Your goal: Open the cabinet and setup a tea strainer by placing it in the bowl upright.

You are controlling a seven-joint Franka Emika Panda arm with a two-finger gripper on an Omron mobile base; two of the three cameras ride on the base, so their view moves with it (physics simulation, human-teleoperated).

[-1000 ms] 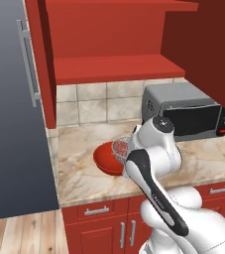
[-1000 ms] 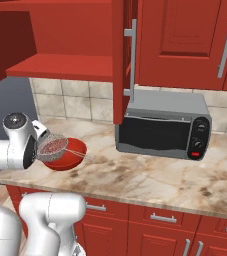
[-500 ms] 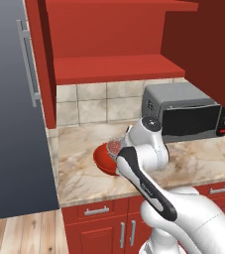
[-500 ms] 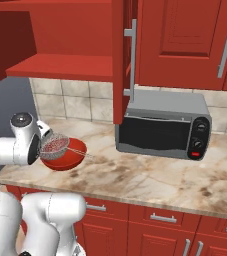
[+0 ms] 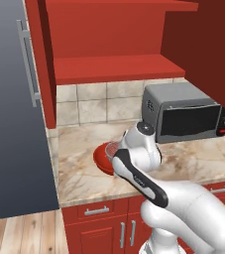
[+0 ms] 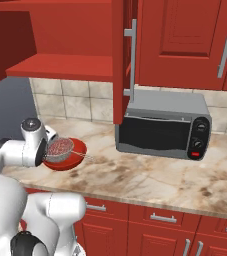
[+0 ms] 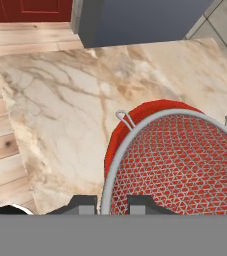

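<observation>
- The two dark finger tips of the white arm's gripper (image 7: 111, 204) pinch the thin silvery rim of the round grey mesh tea strainer (image 7: 177, 167), one tip on each side of the wire.
- Held mouth-up, the strainer (image 6: 60, 148) sits over the glossy red shallow bowl (image 6: 70, 155); whether it rests on the bowl or hangs just above it cannot be told.
- The bowl (image 5: 103, 158) stands on the marbled beige counter (image 5: 79, 163), left of the grey microwave oven (image 5: 183, 112).
- Above the bowl, the wide red wall cabinet (image 5: 109, 39) stands open, its shelf bare: that step looks done.
- Left to do, by the look of it: settle the strainer and let go.
- The arm hides most of the bowl from the left; the strainer's straight handle is hard to make out.
</observation>
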